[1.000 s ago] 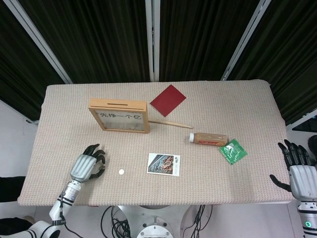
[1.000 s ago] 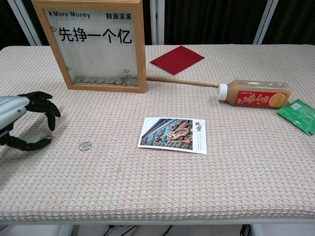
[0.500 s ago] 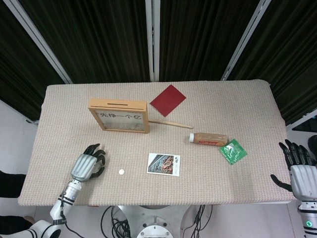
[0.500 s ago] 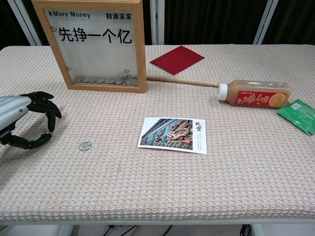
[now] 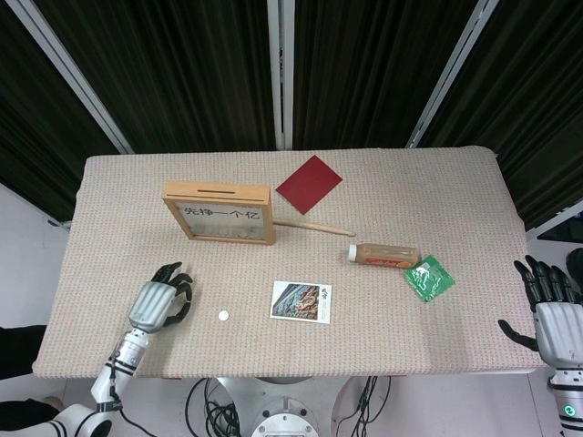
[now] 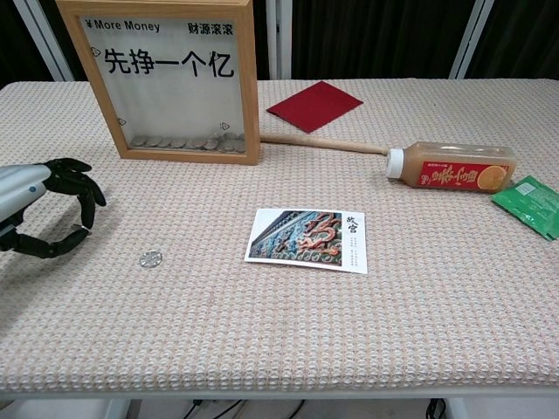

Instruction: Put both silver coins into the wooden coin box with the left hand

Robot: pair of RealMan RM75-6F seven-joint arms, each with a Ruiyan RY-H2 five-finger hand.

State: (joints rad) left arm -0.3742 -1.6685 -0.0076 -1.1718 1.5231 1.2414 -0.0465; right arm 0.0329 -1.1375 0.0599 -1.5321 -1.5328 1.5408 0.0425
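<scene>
Pulling back a little, my left hand (image 6: 48, 209) sits near the silver coin (image 6: 150, 257), fingers pinched together, holding another. The coin on the table and wooden coin box (image 6: 170, 80) stay put.

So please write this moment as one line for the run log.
left hand: holding a coin, beside other coin | other coin: on table, not picked | coin box: upright | right hand: idle at table edge

The head view looked steeply down from high above the near edge, taking in the whole bench (image 5: 437, 182) against black curtains. The chest view sat low and close at that edge, facing across the bench (image 6: 437, 305) toward the curtains. Both shared the wooden coin box (image 5: 219, 213) (image 6: 166, 83) and postcard (image 5: 301, 301) (image 6: 308, 240).
</scene>
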